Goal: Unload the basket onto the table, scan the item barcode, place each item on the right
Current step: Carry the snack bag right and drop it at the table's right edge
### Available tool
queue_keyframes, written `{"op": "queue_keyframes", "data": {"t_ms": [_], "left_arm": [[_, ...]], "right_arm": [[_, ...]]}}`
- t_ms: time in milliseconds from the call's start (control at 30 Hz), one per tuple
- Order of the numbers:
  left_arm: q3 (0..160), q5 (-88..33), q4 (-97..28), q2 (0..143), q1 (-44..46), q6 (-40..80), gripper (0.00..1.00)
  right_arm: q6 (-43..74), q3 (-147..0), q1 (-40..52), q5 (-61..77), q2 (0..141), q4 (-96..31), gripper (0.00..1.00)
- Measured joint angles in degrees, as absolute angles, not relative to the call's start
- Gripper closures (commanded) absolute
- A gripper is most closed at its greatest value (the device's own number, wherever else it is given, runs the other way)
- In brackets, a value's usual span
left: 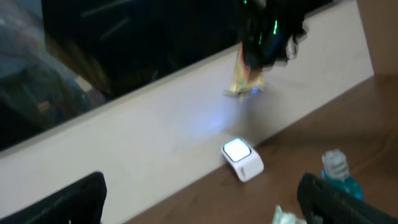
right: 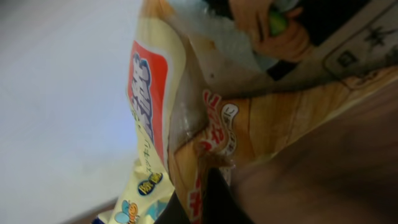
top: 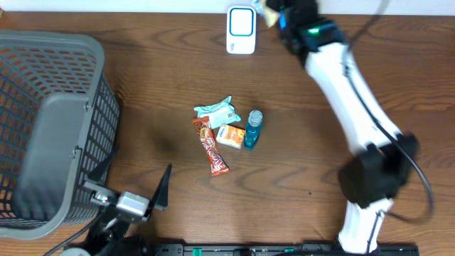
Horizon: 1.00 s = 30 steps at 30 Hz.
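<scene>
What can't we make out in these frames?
- Barcode on the snack packet: right wrist view is too close and blurred; only print shows.
- Same packet, overhead: cut off by the top edge and covered by the right gripper.
- Same packet, left wrist: blurred and small.
- Whether it faces the scanner: no view settles it.
- Labels on the bottle and wrappers beside it: too small overhead.

We find open counter [top: 163, 85] between the grey basket [top: 50, 128] at left and the snack pile [top: 226, 131] at centre. The right arm [top: 355, 99] bars the right side diagonally, ending beside the scanner [top: 241, 30].
</scene>
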<state>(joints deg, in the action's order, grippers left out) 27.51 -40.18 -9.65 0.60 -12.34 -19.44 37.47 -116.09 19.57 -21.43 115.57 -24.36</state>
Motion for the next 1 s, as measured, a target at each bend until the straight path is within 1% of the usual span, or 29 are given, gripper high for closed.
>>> {"op": "queue_keyframes", "data": {"t_ms": [133,233,400,467,567,800,1000], "left_arm": [[21.2,-40.9,0.4,0.6,-12.3,-17.4,0.02],[17.3,-41.4,5.5,0.6,-12.3,-14.3,0.02],[12.6,-41.7,6.9,0.6,-12.3,-10.7,0.02],[10.9,-41.7,7.1,0.6,-12.3,-10.0,0.02],[8.4,-41.7,7.3,0.6,-12.3,-8.5,0.02],[4.6,-41.7,7.6,0.6,-12.3,-4.9,0.02],[4.6,-41.7,8.0,0.6,-12.3,-4.2,0.02]], "right_arm": [[36.1,-117.1,17.4,-28.2,107.5,-35.0,0.99],[35.7,-117.3,15.0,-31.0,104.4,-42.4,0.99],[37.7,-117.1,10.7,-33.2,103.7,-56.1,0.99],[40.1,-116.9,8.9,-33.5,103.9,-63.4,0.99],[43.6,-115.5,5.0,-36.0,104.1,-70.0,0.99],[46.7,-106.2,-4.8,-44.1,105.2,-70.9,0.99],[47.4,-94.5,-13.7,-48.1,105.6,-63.5,0.99]]}}
